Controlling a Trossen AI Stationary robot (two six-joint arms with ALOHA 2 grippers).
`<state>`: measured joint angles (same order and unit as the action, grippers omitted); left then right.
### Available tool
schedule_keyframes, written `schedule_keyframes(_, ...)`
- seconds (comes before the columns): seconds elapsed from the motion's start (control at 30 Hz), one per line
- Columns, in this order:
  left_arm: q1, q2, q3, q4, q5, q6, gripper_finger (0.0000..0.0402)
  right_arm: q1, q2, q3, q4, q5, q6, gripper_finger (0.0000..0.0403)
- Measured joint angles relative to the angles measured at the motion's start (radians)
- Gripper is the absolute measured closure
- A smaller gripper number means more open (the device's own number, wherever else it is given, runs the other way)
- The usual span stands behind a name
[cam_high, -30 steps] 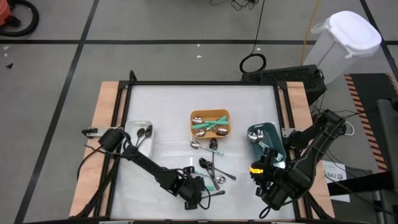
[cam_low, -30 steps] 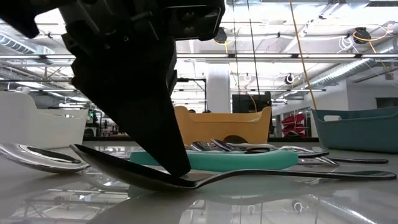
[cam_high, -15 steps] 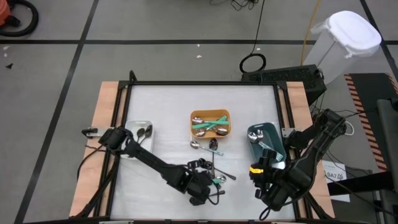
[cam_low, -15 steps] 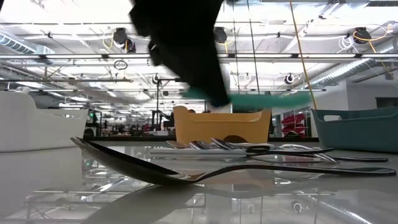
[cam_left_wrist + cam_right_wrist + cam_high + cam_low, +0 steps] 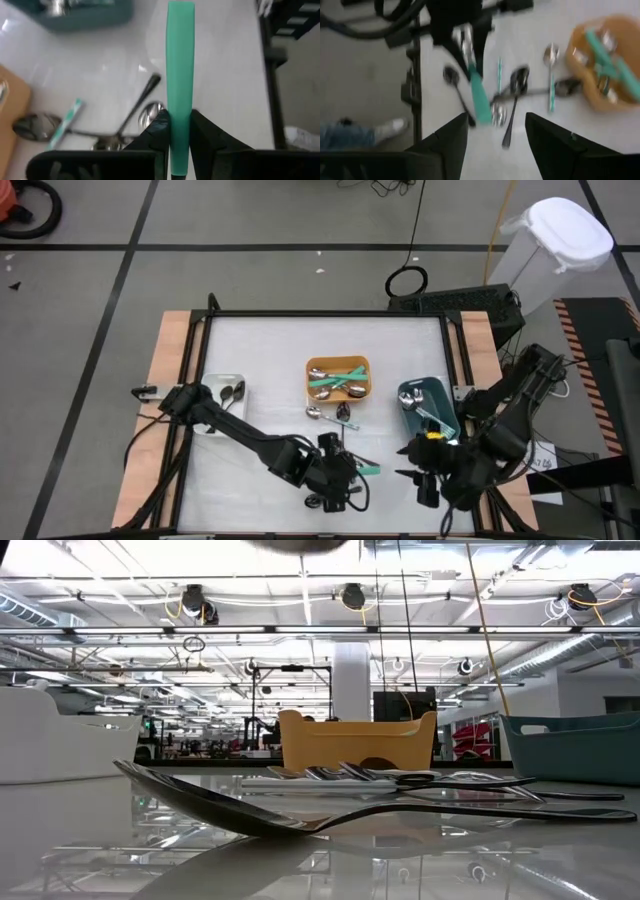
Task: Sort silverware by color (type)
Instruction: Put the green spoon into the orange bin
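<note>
Orange bin (image 5: 311,385) — teal-handled spoons (image 5: 337,381) inside

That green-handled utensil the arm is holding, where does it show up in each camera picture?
High view: the teal-handled utensil sticks out from the left gripper, bottom centre.
Low view: its bowl just shows at the top edge, near the middle.
Left wrist view: its handle runs up the middle, clamped between the fingers.
Right wrist view: centre, hanging from the left gripper.
Shared landmark: the orange bin.

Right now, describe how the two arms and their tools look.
Both arms are dark, jointed, with black cables looped alongside. The left tool ends in two black, wedge-shaped fingers. The right tool is black too, and its arm carries a yellow patch near the wrist.
</note>
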<state>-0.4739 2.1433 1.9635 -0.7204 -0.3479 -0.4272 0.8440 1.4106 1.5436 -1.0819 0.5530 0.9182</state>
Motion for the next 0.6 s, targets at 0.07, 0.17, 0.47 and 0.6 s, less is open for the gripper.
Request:
schedule_keyframes(0.07, 0.004, 0.000, 0.036, 0.002, -0.013, 0.015, 0.0357, 0.000, -0.021, 0.000, 0.029, 0.049, -0.026, 0.0210)
schedule_keyframes(0.17, 0.012, -0.001, 0.083, -0.006, -0.028, 0.036, 0.0357, 0.000, -0.053, 0.000, 0.057, 0.085, -0.065, 0.0199)
schedule_keyframes(0.47, 0.036, -0.001, 0.186, -0.010, -0.030, 0.094, 0.0357, 0.000, -0.084, 0.000, 0.056, 0.071, -0.128, 0.0147)
schedule_keyframes(0.6, 0.037, -0.002, 0.243, -0.012, -0.032, 0.157, 0.0357, 0.000, -0.083, 0.000, 0.049, 0.071, -0.130, 0.0143)
